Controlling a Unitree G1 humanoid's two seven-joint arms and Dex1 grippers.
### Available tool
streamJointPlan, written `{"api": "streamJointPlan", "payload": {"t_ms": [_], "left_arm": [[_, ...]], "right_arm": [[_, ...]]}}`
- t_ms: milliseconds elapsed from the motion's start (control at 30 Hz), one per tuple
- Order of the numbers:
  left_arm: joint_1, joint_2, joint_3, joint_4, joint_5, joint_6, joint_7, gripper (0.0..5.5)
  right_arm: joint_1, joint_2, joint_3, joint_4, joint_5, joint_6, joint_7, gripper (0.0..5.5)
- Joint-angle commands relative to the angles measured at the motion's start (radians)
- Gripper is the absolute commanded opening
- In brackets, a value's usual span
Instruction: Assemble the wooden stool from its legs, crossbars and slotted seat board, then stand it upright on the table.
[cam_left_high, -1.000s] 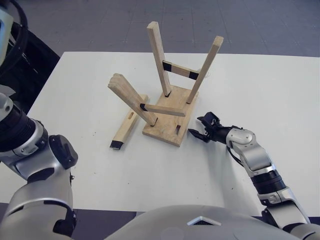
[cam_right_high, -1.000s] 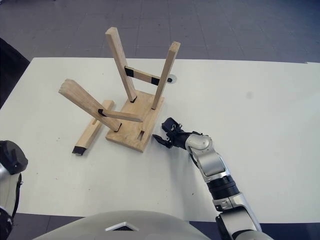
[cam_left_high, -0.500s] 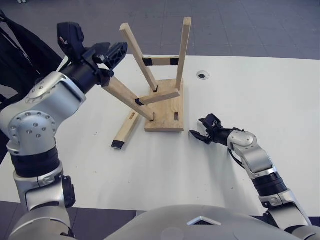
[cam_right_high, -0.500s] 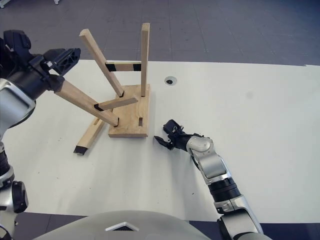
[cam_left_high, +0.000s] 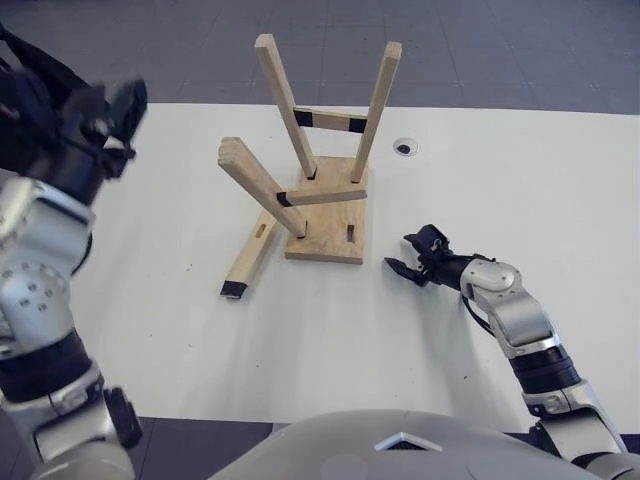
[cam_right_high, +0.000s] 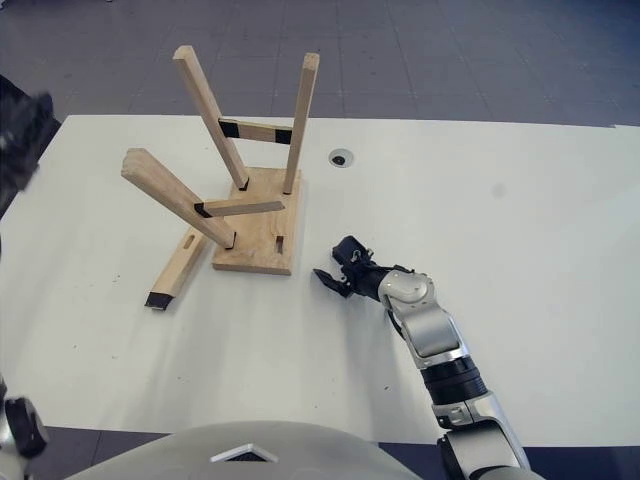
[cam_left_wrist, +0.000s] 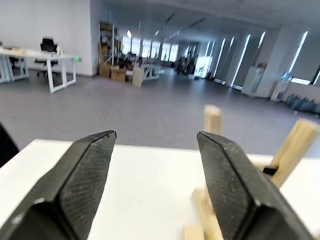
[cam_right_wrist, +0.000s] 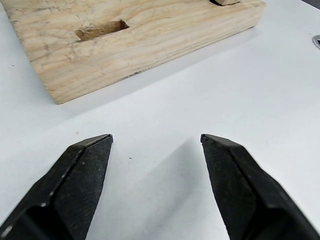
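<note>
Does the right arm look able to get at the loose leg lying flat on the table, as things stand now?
Probably not directly. The seat board, with three legs standing in it, lies between the open right claw and the loose leg; the arm would need to pass over or around.

Seat board (cam_left_high: 325, 240) flat — two legs (cam_left_high: 287, 105) upright, crossbar (cam_left_high: 328, 120) between; third leg (cam_left_high: 255, 190) tilted; fourth leg (cam_left_high: 252, 257) flat alongside.

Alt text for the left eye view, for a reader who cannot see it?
A part-built pale wooden stool stands upside down on the white table, three legs in its slotted seat board, one leaning. A fourth leg lies flat beside the board, and the right pincer rests open nearby.
</note>
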Motion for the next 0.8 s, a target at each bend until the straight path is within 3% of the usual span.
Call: {"api": "streamJointPlan", "payload": {"t_ms": [33, 133, 200, 400, 667, 800], "left_arm": [[0.27, -0.064, -0.126, -0.058, 0.15, -0.082, -0.114, 3.43], [0.411, -0.054, -0.292, -0.067, 0.334, -0.158, -0.168, 3.43], [0.444, -0.05, -0.337, -0.041, 0.41, -0.188, -0.19, 3.43], [0.424, -0.045, -0.401, 0.085, 0.583, -0.255, -0.222, 3.43], [0.383, -0.118, -0.4, 0.04, 0.536, -0.208, -0.239, 3.43], [0.397, -0.078, -0.435, 0.041, 0.605, -0.168, -0.238, 3.43]], "right_arm": [[0.001, -0.006, -0.009, -0.023, 0.003, 0.028, -0.009, 3.25], [-0.006, -0.006, 0.0, -0.017, 0.0, 0.027, -0.005, 3.25], [-0.008, -0.01, 0.001, -0.016, -0.001, 0.026, -0.002, 3.25], [-0.004, -0.013, 0.003, -0.021, -0.002, 0.027, 0.001, 3.25], [-0.008, -0.018, 0.01, -0.013, -0.008, 0.026, 0.006, 3.25], [-0.013, -0.014, 0.008, -0.009, -0.008, 0.028, 0.005, 3.25]]}}
